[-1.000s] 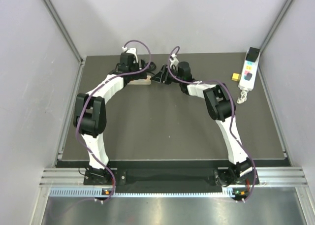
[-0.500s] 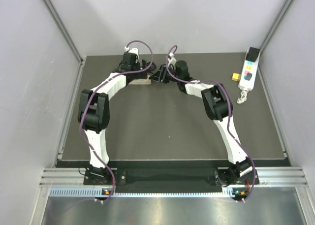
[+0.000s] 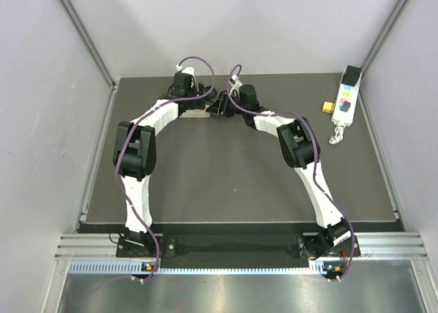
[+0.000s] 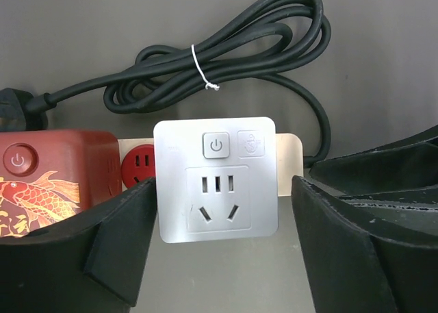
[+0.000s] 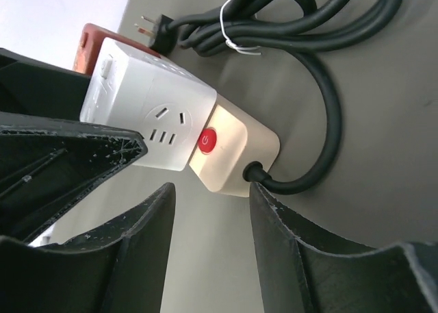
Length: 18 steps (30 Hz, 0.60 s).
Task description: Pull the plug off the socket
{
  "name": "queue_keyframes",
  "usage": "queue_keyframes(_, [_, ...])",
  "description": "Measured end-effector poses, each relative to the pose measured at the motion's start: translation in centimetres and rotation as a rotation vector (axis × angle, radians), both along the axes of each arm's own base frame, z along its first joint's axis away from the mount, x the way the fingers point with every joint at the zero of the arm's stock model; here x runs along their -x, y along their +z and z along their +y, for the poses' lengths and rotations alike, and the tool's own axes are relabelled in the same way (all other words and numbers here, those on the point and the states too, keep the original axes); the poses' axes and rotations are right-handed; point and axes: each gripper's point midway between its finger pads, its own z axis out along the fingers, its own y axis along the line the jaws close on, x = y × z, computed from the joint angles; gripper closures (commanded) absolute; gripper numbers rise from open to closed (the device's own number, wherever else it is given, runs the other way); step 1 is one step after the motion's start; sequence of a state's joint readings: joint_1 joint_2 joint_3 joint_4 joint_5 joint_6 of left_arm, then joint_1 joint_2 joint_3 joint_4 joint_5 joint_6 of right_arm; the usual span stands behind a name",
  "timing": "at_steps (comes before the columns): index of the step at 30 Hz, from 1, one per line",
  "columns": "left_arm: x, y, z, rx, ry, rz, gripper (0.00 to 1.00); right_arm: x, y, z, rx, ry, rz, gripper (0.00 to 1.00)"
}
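A cream power strip (image 4: 290,153) lies at the back of the dark table. A silver-white cube plug adapter (image 4: 216,179) sits plugged into it, with a red cube adapter (image 4: 48,179) beside it. My left gripper (image 4: 222,258) is open; its fingers (image 4: 109,248) stand on either side of the silver adapter without closing on it. My right gripper (image 5: 212,251) is open just short of the strip's red-button end (image 5: 229,152), near the cord exit. In the top view both grippers, left (image 3: 195,97) and right (image 3: 222,106), meet at the strip (image 3: 198,114).
The strip's black cord (image 4: 226,53) lies coiled and tied behind it, its loose plug (image 5: 154,27) beside the red adapter. A white power strip (image 3: 345,101) and a small yellow block (image 3: 329,107) lie at the far right. Grey walls enclose the table.
The left arm has swung right and its gripper has moved closer over the strip. The right gripper has shifted slightly left toward the strip's end.
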<state>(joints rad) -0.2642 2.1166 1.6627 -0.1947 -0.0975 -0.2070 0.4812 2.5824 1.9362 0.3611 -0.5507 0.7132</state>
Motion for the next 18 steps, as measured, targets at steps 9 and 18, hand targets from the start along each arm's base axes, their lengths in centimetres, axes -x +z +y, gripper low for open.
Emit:
queue_keyframes(9, [0.02,-0.27,0.03,0.004,0.001,0.003,0.6,-0.39,-0.15,0.78,0.092,-0.024,-0.061,0.57])
queue_keyframes(18, [0.0,-0.39,-0.05,0.025,0.009,-0.019,0.88,-0.65,-0.32,0.89,0.146,-0.06,-0.065,0.57])
